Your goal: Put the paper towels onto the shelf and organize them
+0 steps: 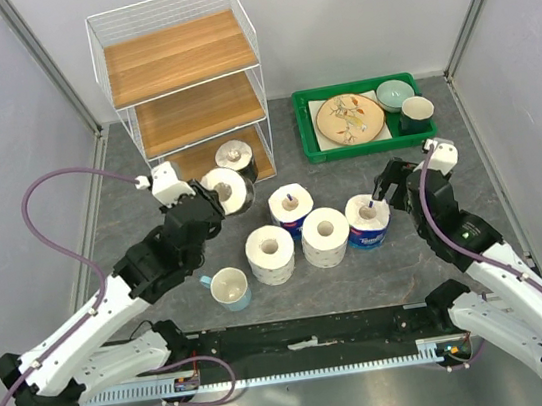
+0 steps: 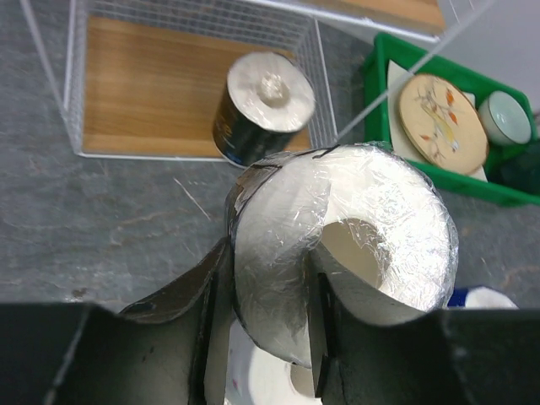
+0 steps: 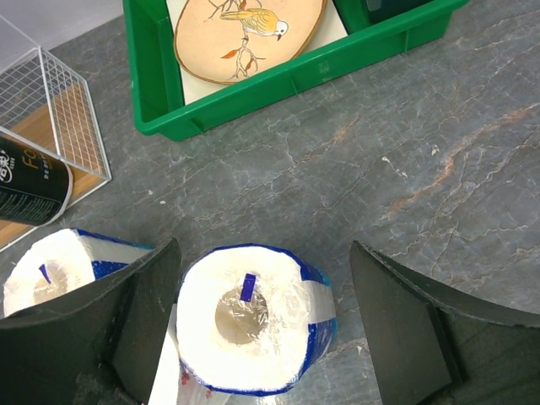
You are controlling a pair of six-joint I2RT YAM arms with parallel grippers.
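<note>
Top external view: left gripper (image 1: 209, 204) is gripping a dark-wrapped roll (image 1: 224, 191) just in front of the shelf (image 1: 179, 54), by its bottom tier. Left wrist cam: fingers (image 2: 211, 312) are clamping the roll's (image 2: 354, 228) wall, one on the outer wrap, the other at the core hole, w/ the roll tilted and the hole facing the cam. A second dark roll (image 1: 236, 159) is standing upright at the front edge of the shelf's bottom board; top and mid tiers are showing only bare boards. Two big white rolls (image 1: 270, 254) are standing upright further in front of the shelf, a blue-wrapped roll (image 1: 291, 208) is standing between them and the shelf, and another blue roll (image 1: 366, 220) is standing off to the shelf's front-right. Right gripper (image 1: 390, 184) is hovering at that roll w/ fingers (image 3: 143, 312) spread wide, one either side of it (image 3: 253, 325) in the right wrist cam, not touching. A cup (image 1: 229, 289) is sitting in front of the shelf, nearest the arm bases. A green tray (image 1: 306, 127) w/ a plate (image 1: 347, 119) is sitting right of the shelf.
</note>
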